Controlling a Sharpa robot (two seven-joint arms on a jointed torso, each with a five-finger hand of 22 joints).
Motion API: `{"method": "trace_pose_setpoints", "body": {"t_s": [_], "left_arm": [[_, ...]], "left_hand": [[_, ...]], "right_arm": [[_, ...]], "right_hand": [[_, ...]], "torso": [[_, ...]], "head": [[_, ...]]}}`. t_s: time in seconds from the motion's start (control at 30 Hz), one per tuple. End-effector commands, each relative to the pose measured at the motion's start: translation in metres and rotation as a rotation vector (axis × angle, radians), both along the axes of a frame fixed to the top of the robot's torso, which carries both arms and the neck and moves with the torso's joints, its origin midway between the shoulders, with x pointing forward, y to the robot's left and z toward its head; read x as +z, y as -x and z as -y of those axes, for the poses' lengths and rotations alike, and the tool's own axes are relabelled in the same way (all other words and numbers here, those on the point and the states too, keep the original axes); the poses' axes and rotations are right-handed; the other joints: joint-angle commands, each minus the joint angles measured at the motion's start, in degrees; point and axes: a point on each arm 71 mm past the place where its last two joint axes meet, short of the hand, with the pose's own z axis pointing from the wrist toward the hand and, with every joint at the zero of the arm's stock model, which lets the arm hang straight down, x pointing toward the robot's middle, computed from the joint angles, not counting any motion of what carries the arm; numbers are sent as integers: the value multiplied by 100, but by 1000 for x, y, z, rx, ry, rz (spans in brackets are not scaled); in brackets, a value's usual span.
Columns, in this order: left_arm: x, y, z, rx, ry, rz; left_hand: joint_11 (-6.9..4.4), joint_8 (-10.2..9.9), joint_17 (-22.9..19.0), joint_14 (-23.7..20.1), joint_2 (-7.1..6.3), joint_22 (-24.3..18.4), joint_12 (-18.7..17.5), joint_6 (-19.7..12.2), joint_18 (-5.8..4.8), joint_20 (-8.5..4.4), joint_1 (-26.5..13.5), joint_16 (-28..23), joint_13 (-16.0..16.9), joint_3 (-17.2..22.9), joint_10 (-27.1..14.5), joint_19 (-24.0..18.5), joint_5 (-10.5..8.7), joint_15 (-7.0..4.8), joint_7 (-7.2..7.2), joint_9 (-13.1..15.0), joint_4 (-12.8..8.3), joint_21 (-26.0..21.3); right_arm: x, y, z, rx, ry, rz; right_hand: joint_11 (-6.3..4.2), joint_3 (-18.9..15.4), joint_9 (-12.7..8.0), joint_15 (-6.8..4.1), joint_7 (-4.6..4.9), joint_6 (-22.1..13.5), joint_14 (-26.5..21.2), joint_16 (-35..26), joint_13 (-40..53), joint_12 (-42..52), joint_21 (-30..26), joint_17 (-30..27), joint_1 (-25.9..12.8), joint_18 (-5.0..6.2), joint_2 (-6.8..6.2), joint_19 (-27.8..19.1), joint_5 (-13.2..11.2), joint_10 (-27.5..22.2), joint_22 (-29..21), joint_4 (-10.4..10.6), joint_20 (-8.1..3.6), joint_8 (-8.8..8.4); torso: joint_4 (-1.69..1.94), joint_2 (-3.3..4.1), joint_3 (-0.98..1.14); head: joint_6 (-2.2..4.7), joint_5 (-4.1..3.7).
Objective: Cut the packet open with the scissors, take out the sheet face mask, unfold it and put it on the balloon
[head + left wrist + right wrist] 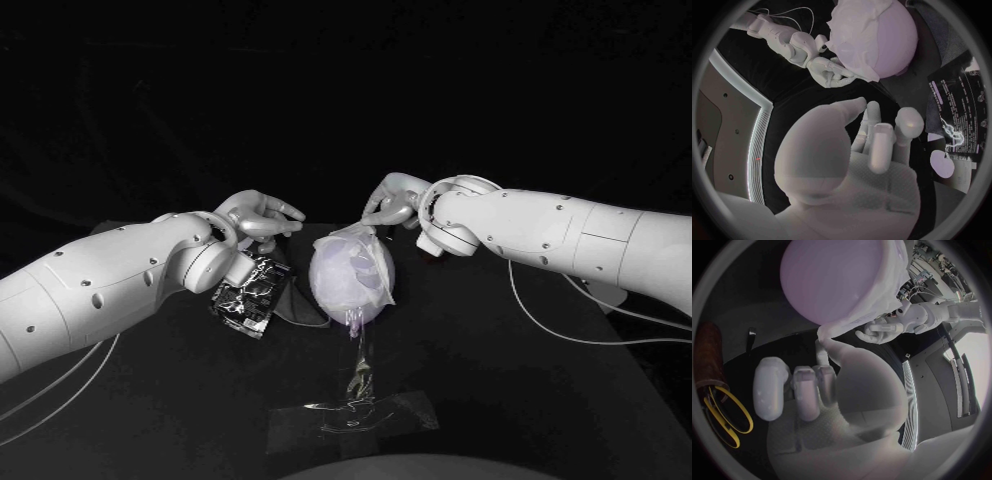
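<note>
Right hand touches the top edge of the sheet face mask, grip unclear; left hand hovers nearby, fingers loosely apart, holding nothing. The mask drapes the balloon, which stands upright, knot down, on a clear stand. The packet lies beside the left wrist.

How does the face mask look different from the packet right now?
The mask is pale and wrinkled; the packet is dark with print. The mask is draped on the balloon; the packet lies on the table beside it. The right hand touches the mask; no hand holds the packet.
</note>
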Motion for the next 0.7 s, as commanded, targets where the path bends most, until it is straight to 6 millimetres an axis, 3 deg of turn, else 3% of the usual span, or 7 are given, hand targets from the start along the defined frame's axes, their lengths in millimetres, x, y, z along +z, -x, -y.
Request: {"method": "trace_pose_setpoints", "body": {"t_s": [0.03,0.37,0.43,0.47,0.53,0.6,0.7], "left_arm": [[2,1,3,-18,14,-1],[2,1,3,-22,14,-3],[2,1,3,-22,14,-3],[2,1,3,-23,14,-3],[2,2,3,-24,14,-4],[2,2,3,-25,15,-5],[1,2,2,-26,14,-6]], "left_hand": [[-2,-28,258,75,51,3,-5,13,-12,15,-18,30,-5,27,40,16,12,47,23,-6,10,22],[-2,-28,258,75,51,3,-5,13,-12,15,-18,30,-5,27,40,16,12,47,23,-6,10,22],[-2,-28,258,75,51,3,-5,13,-12,15,-18,30,-5,27,40,16,12,47,23,-6,10,22],[-2,-28,258,75,51,3,-5,13,-12,15,-18,30,-5,27,40,16,12,47,23,-6,10,22],[0,-36,252,73,50,4,-4,15,-12,16,-27,30,-11,27,38,16,12,49,25,-15,12,24],[0,-36,252,73,50,4,-4,15,-12,16,-27,30,-11,27,38,16,12,49,25,-15,12,24],[0,-37,254,73,50,2,-4,15,-12,16,-29,30,-12,26,37,14,12,50,25,-16,13,23]], "right_arm": [[-4,0,2,-22,81,-13],[-7,-1,3,-74,102,-5],[-7,-2,4,-83,102,-9],[-7,-2,4,-88,101,-11],[-8,-2,5,-97,100,-20],[-9,-2,6,-106,98,-29],[-9,-2,7,-116,94,-41]], "right_hand": [[-34,37,203,-32,-34,1,618,24,1247,-34,-12,1509,-37,-50,31,145,36,382,1175,4,-27,91],[-25,65,214,-25,-20,-35,618,24,1212,-91,-73,1509,-61,-39,13,125,40,352,1159,-8,-24,102],[24,30,192,11,41,-209,618,24,1135,-215,-185,1509,-174,-21,-64,84,33,281,1130,39,-5,34],[96,-68,148,70,130,-398,618,24,1047,-358,-293,1509,-353,-6,-161,44,32,196,1102,153,28,-73],[171,-142,97,132,219,-557,618,24,930,-551,-391,1509,-474,7,-231,6,35,79,1077,243,69,-181],[310,-298,-8,242,384,-923,618,24,569,-1144,-701,1509,-697,50,-397,-114,47,-294,998,401,136,-418],[436,-473,-111,374,503,-1215,618,24,368,-1465,-971,1509,-859,84,-475,-232,50,-538,928,605,246,-641]], "torso": [[3,1,4],[0,-1,1],[2,0,0],[2,-1,0],[0,-3,-1],[0,-3,-1],[0,-3,1]], "head": [[-3,-8],[7,-7],[8,-6],[7,-5],[7,-2],[7,-2],[7,-4]]}}
